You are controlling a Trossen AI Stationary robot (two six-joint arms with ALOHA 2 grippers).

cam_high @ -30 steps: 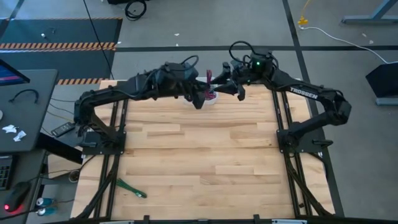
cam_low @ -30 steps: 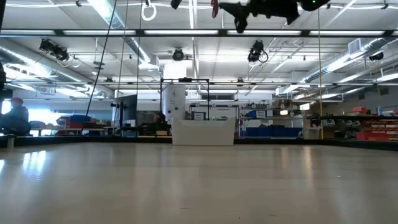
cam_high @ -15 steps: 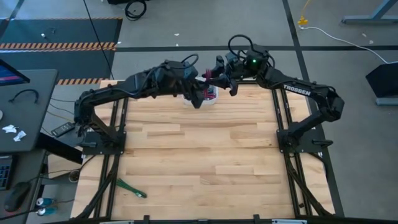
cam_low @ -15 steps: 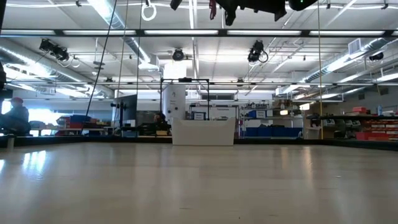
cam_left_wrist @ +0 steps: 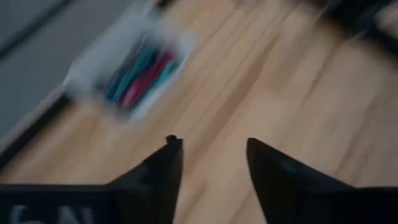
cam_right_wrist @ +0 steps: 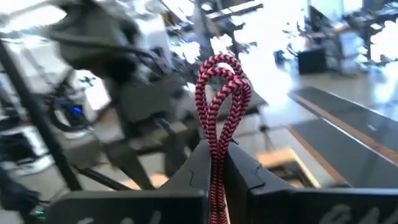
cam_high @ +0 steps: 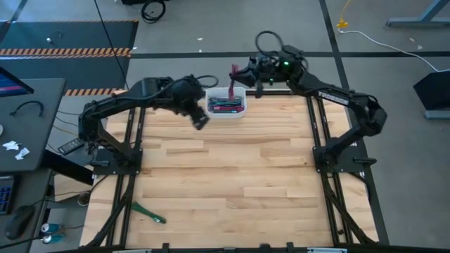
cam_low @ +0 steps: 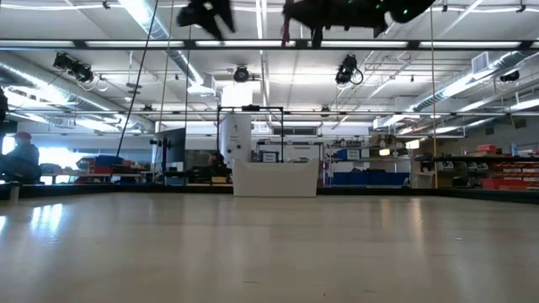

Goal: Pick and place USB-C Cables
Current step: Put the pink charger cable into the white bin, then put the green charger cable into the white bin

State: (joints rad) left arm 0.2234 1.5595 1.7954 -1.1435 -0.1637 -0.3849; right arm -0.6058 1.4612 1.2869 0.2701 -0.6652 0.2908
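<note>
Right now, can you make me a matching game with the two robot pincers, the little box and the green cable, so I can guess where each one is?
Things:
1. right pincer
2. left pincer
3. white box
4. green cable

Places or states:
A. lying alone at the table's near left
B. open, holding nothing
C. at the table's far edge, with coloured cables inside
D. shut on a red braided cable

Pairs: 1-D, 2-B, 3-C, 4-A

Bright workshop hall, ceiling strip lights (cam_low: pixel 160 34), grey floor (cam_high: pixel 211 28).
</note>
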